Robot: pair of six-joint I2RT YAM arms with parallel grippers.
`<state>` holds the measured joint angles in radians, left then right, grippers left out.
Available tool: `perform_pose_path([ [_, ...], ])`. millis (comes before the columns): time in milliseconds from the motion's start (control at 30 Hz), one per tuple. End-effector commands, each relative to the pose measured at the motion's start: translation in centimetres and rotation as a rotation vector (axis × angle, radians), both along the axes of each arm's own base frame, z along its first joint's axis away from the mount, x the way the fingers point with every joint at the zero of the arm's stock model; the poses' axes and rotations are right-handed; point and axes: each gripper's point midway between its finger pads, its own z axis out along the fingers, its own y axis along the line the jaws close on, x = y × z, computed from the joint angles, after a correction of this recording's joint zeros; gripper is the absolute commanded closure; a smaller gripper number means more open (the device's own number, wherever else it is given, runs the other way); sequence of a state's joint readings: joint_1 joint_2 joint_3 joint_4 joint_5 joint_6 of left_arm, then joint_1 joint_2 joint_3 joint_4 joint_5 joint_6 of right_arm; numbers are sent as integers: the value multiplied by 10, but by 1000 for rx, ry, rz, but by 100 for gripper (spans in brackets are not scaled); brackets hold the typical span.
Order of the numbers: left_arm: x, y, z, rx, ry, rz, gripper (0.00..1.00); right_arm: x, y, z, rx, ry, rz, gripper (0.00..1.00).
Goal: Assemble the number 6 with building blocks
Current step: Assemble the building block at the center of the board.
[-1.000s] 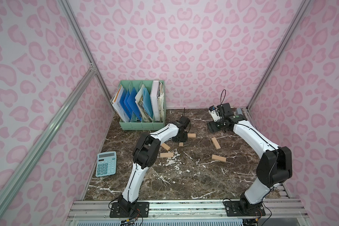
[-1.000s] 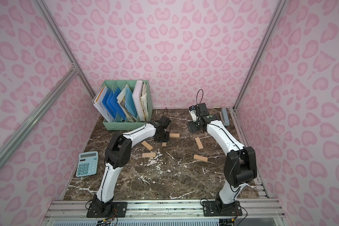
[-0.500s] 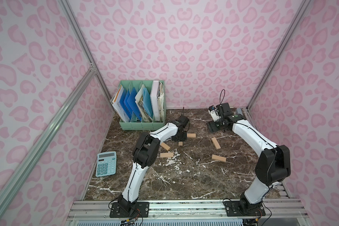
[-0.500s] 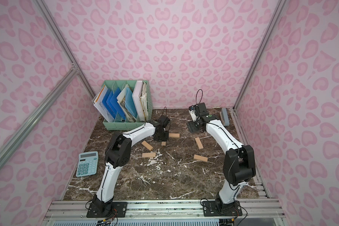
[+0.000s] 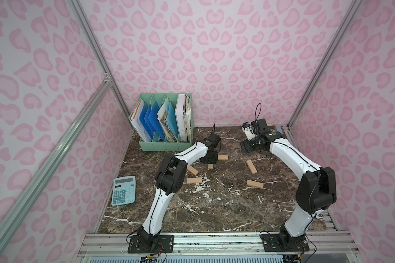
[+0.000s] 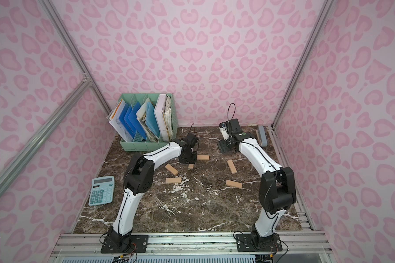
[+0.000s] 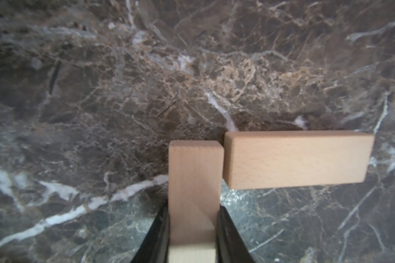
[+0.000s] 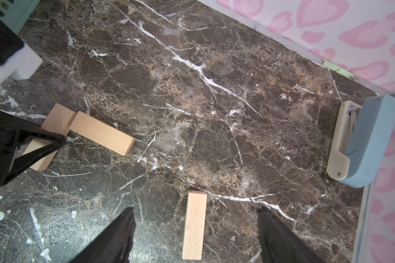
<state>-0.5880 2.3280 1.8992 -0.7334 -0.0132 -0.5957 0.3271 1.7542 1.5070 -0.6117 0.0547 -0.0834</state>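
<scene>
My left gripper [image 7: 192, 227] is shut on a tan building block [image 7: 195, 182] at the back middle of the marble table. That block's end butts a second block [image 7: 297, 159] at a right angle. In both top views the left gripper [image 5: 209, 157] hides most of the held block [image 5: 210, 166] beside its neighbour [image 5: 222, 157]. Loose blocks lie at left [image 5: 192, 170], [image 5: 194, 180] and right [image 5: 251, 166], [image 5: 255, 183]; they form no number 6. My right gripper [image 5: 249, 145] hovers open at the back right, with a block [image 8: 194, 225] seen on the table between its fingers [image 8: 114, 236].
A green file rack [image 5: 167, 141] full of folders stands at the back left. A teal calculator [image 5: 124, 190] lies near the left wall. A grey-blue bar [image 6: 261, 136] rests along the right edge at the back. Pink walls close in three sides.
</scene>
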Motion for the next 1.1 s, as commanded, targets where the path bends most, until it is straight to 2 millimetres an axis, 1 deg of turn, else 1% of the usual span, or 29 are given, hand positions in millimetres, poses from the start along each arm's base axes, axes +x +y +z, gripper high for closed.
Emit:
perform_pose_path([
  [0,-7,2,-6,16,36,-16,78,3,1,4,-2,-11,6,14],
  [400,-6,1,-8,12,39,-24,73,5,1,4,-3,-11,6,14],
  [733,-9,1,-8,11,48,-34,70,4,2,3,-3,-9,11,15],
  [800,-10,1,-8,11,50,-35,67,4,2,4,-3,-12,10,15],
  [833,-10,1,-8,10,51,-35,64,4,1,4,-4,-14,8,14],
  [900,-11,1,-8,8,54,-36,59,4,1,3,-7,-13,7,8],
  [967,-12,0,-8,4,58,-38,52,4,0,3,-11,-13,3,4],
  [1067,-13,1,-7,5,59,-34,49,4,0,4,-10,-14,4,3],
])
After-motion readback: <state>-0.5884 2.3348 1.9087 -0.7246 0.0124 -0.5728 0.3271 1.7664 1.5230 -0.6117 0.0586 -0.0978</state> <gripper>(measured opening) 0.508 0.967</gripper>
